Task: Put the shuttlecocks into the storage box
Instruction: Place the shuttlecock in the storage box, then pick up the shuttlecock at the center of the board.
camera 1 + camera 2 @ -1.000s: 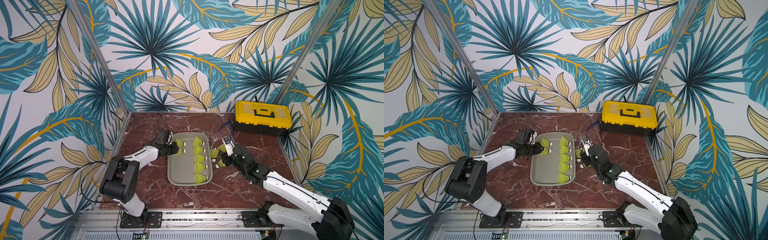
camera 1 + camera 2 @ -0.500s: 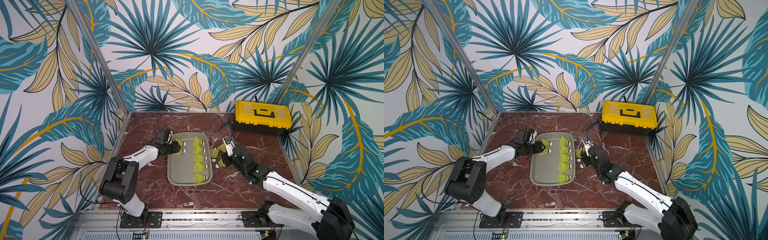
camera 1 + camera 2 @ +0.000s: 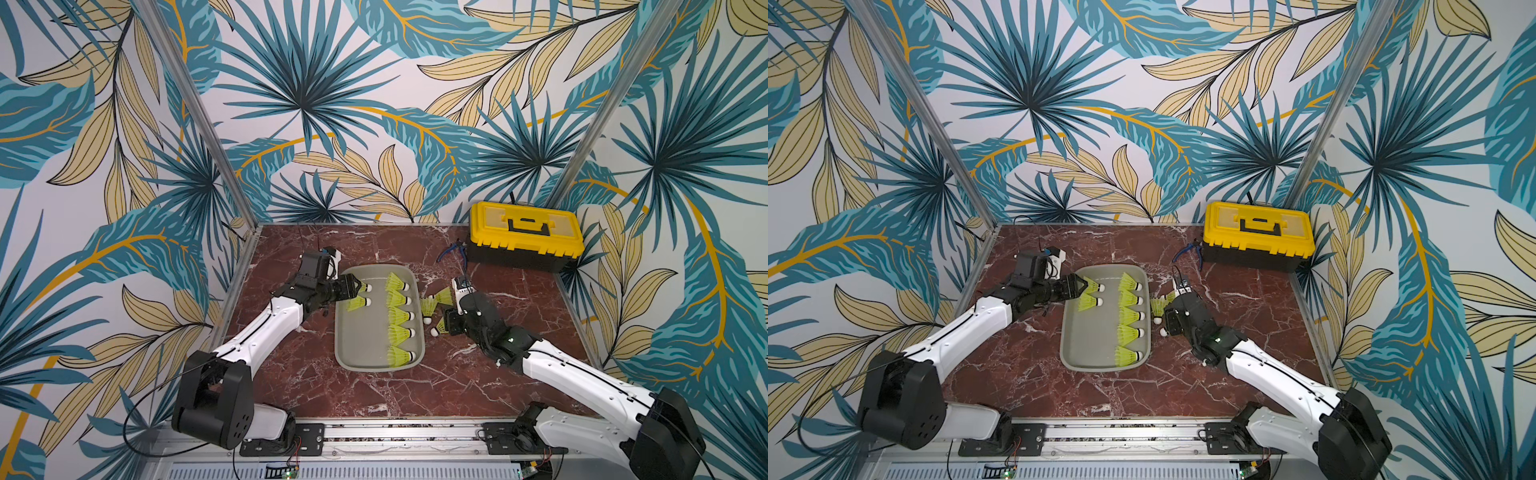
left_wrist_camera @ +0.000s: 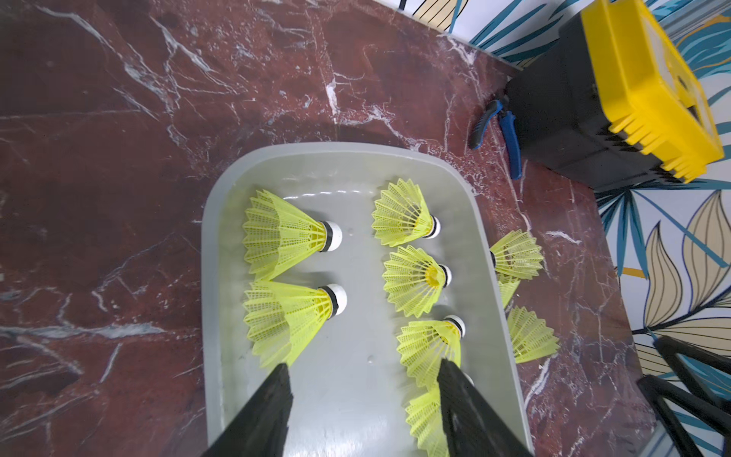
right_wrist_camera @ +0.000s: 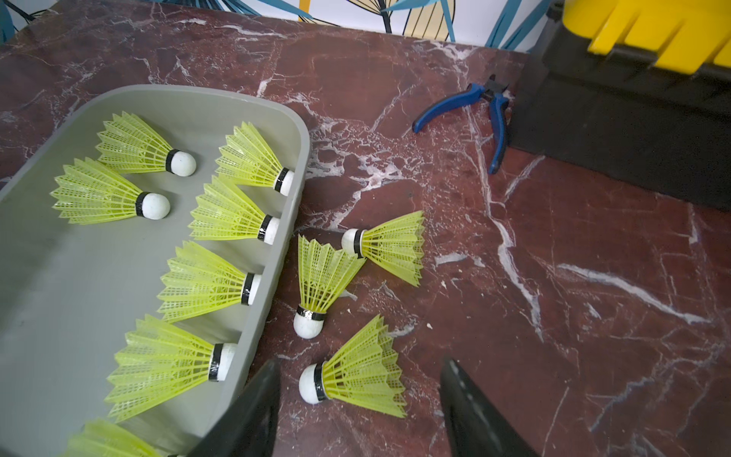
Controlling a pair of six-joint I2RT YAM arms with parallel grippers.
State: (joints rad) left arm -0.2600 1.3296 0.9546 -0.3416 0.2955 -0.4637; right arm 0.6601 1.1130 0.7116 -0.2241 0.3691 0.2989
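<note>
1. While lying lidless and low-rimmed: storage box (image 3: 360,345) — seven shuttlecocks (image 3: 398,316) inside, three loose (image 5: 320,277) just beside its rim.
2. Left gripper (image 4: 363,366) spread, empty, over box; right gripper (image 5: 360,362) spread above nearest loose one.
3. Shuttlecocks: featherlight, skirts springy, crushable — likely best pinched at firm white tip.

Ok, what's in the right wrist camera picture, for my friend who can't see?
Three neon yellow-green shuttlecocks lie on the red marble table beside a grey storage box that already holds seven more, and the right gripper hangs open, framing the nearest loose one. Blue-handled pliers lie farther off, by a black-and-yellow toolbox.
</note>
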